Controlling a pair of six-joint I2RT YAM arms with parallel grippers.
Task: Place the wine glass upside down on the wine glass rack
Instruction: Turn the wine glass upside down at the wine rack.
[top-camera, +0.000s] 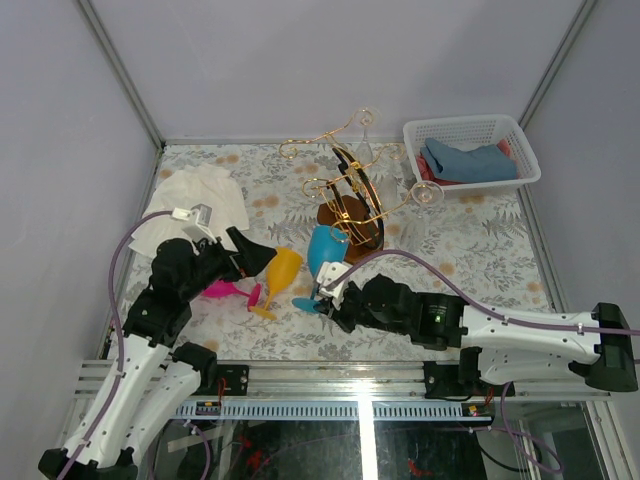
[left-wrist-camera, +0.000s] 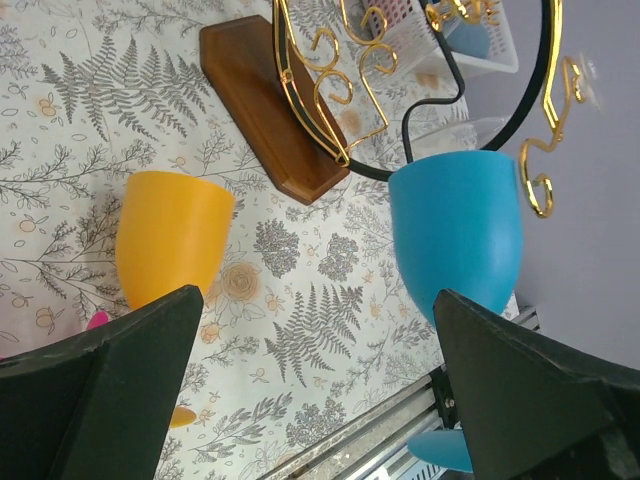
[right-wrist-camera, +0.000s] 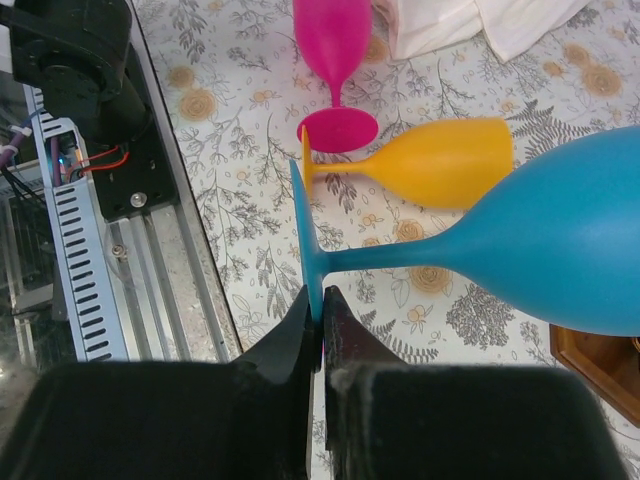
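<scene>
A blue wine glass (top-camera: 325, 250) is held off the table, its bowl toward the rack and its foot toward me. My right gripper (right-wrist-camera: 320, 312) is shut on the rim of its foot; it also shows in the top view (top-camera: 327, 293). The wine glass rack (top-camera: 352, 195), gold wire arms and a black arch on a brown wooden base (left-wrist-camera: 268, 105), stands just behind the bowl. A yellow glass (top-camera: 279, 275) and a pink glass (top-camera: 228, 290) lie on the table. My left gripper (top-camera: 262, 253) is open and empty above the yellow glass (left-wrist-camera: 168, 238).
A white plastic basket (top-camera: 470, 150) with blue and red cloths stands at the back right. A white cloth (top-camera: 200, 195) lies at the back left. Clear glasses (top-camera: 366, 135) hang on the rack. The metal rail (top-camera: 350, 372) runs along the table's near edge.
</scene>
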